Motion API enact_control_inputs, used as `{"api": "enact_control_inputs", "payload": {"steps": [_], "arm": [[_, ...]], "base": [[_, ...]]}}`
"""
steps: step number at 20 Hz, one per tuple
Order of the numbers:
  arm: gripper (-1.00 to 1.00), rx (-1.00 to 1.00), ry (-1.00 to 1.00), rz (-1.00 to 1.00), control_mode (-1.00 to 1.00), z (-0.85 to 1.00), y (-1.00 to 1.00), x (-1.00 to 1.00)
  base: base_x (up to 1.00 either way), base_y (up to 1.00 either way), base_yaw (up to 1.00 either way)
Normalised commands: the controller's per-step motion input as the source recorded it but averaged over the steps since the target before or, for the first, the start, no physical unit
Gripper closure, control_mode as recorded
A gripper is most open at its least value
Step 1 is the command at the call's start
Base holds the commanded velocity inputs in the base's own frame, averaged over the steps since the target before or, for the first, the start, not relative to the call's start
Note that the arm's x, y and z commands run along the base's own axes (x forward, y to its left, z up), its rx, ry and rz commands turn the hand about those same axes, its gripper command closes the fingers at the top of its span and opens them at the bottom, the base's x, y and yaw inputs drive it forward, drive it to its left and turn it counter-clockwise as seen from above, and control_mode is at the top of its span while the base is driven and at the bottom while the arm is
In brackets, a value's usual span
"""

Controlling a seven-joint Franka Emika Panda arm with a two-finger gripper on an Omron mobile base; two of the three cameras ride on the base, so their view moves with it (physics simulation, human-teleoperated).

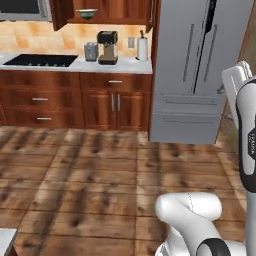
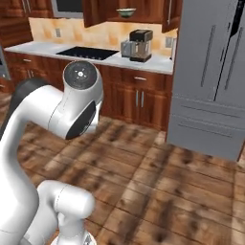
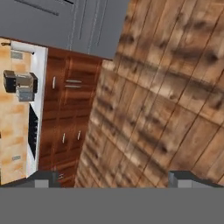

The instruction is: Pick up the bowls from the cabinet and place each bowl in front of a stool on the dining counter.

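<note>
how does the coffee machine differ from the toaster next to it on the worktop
The coffee machine is taller than the toaster. It is black on top with a brown base, while the toaster is plain silver-grey. The coffee machine stands nearer the fridge, the toaster nearer the stove. Both sit upright on the white worktop against the tiled wall.

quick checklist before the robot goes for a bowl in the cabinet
1. Cabinet door open: ok, the shelf is exposed.
2. Bowl on the shelf, upright: ok, one green-rimmed bowl visible; second bowl: cannot tell.
3. Gripper open and empty: ok, fingertips wide apart over wooden floor.
4. Base close enough to reach the shelf: not ok, open floor lies between the robot and the counter.
5. Space below the bowl: coffee machine stands under the shelf, keep above it.
</note>
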Motion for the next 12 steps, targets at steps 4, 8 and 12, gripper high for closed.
{"api": "enact_control_inputs", "payload": {"steps": [4,8,12], "arm": [[-1.00,0.00,0.00,0.00,1.00,0.00,0.00,0.00],[-1.00,0.00,0.00,0.00,1.00,0.00,0.00,0.00],[-1.00,0.00,0.00,0.00,1.00,0.00,0.00,0.00]], "base": [[1.00,0.00,0.57],[1.00,0.00,0.61],[1.00,0.00,0.55]]}}
